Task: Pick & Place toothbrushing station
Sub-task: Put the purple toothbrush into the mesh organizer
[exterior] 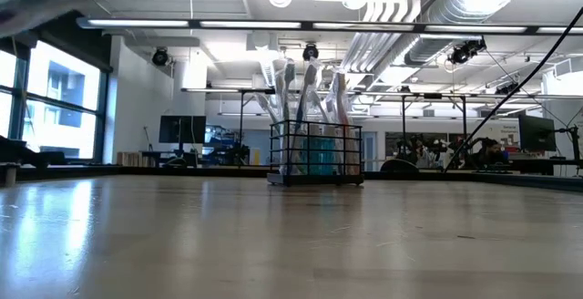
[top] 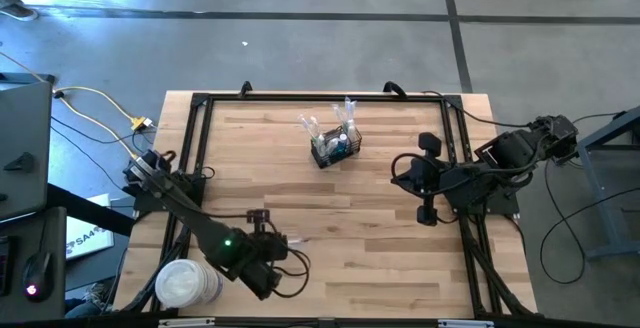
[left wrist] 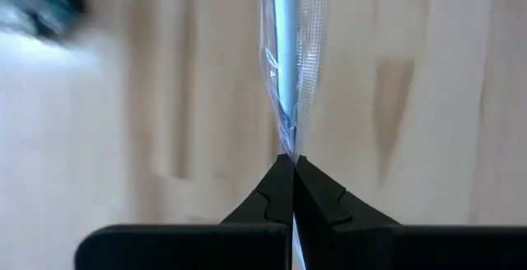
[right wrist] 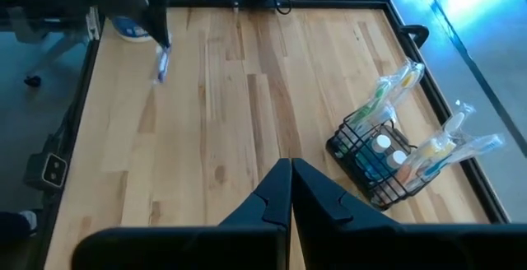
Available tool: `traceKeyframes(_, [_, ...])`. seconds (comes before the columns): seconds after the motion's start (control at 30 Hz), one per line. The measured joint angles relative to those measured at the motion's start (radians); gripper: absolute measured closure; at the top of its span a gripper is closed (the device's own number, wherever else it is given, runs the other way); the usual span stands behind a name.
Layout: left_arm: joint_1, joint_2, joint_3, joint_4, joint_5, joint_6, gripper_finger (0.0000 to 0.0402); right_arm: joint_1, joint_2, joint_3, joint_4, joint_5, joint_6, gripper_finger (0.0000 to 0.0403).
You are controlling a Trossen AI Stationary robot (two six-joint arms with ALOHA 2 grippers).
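Your left wrist view is mostly blur: only the closed jaws of the left gripper (left wrist: 293, 161) read sharply, pinching a clear-wrapped toothbrush (left wrist: 290, 48) whose far end runs out of frame. From above, that arm hides its own jaws near the front-left of the bench (top: 380, 258), beside the round white tub (top: 187, 284). You cannot count the wrapped brushes in the toothbrushing station (top: 335, 148) exactly; at least four stand up from it. The one black mesh basket sits upright toward the back middle of the pale wood bench, well apart from both arms. The right gripper (right wrist: 291, 165) waits at the right side, jaws closed on nothing. Beyond the bench you see a grey concrete floor, and at bench level an open workshop with windows, ceiling ducts and monitors.
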Motion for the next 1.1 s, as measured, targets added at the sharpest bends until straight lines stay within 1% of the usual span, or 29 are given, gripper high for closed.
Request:
traceKeyframes(0.07, [0.000,0.000,0.077,-0.052,-0.072,0.039,0.0398,0.000,0.000,0.000,0.000,0.000,0.011,0.0400])
traceKeyframes(0.17, [0.000,0.000,0.182,-0.072,-0.198,0.111,0.0399,0.000,0.000,0.000,-0.001,0.000,0.061,0.0400])
traceKeyframes(0.3, [0.000,-0.001,0.301,-0.043,-0.372,0.213,0.0400,0.000,0.000,0.000,-0.013,0.000,0.097,0.0400])
traceKeyframes(0.37, [0.000,-0.001,0.351,-0.002,-0.454,0.289,0.0400,0.000,0.000,0.000,-0.025,0.000,0.109,0.0400])
traceKeyframes(0.43, [0.000,-0.001,0.394,0.033,-0.508,0.377,0.0400,0.000,0.000,0.000,-0.031,0.000,0.123,0.0400])
traceKeyframes(0.53, [0.000,-0.001,0.445,0.093,-0.561,0.515,0.0401,0.000,0.000,0.000,-0.040,0.000,0.150,0.0401])
traceKeyframes(0.63, [0.000,-0.003,0.463,0.178,-0.587,0.712,0.0401,0.000,0.000,0.000,-0.043,-0.002,0.188,0.0401])
traceKeyframes(0.83, [0.000,-0.003,0.464,0.310,-0.598,1.208,0.0401,0.000,0.000,0.000,-0.042,-0.028,0.237,0.0401])
traceKeyframes(1.03, [0.001,-0.003,0.464,0.449,-0.605,1.565,0.0401,0.000,0.000,0.000,-0.024,-0.031,0.243,0.0401])
traceKeyframes(1.1, [0.001,-0.002,0.464,0.508,-0.604,1.689,0.0401,0.000,0.000,-0.001,0.013,-0.059,0.243,0.0401])
